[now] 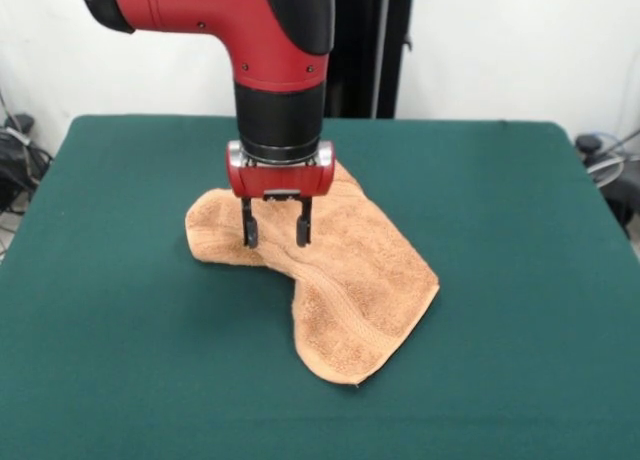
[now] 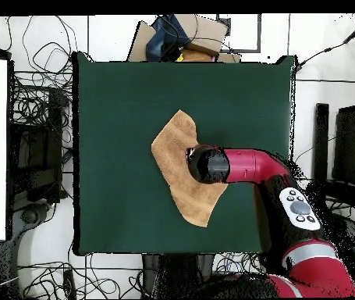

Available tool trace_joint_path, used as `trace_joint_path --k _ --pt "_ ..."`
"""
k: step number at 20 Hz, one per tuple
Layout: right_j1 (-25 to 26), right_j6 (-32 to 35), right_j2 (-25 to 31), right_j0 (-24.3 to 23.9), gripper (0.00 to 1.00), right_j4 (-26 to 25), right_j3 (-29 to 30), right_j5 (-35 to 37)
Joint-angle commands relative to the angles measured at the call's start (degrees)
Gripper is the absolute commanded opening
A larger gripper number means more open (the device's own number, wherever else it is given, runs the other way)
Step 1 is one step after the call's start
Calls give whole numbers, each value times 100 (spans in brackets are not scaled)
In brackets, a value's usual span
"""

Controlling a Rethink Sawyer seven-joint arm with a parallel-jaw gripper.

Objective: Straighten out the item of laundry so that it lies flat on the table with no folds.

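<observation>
Currently tool parted above folded towel on table.

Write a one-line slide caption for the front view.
Sawyer's open hand poised over a folded, bent orange-tan towel on the green table.

The tan towel lies bent and folded near the middle of the green table, the red arm (its wrist hiding the gripper) overlapping the towel's right edge.
</observation>
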Motion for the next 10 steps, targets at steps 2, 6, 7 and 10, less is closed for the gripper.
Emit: trace_joint_path --k 2,6,7,10 --pt "352 -267 323 257 100 -425 -293 32" --pt "413 -238 356 255 100 -391 -318 -38" --pt "402 -266 373 221 100 -352 -332 26" --pt "375 -280 412 197 100 -337 -297 -13"
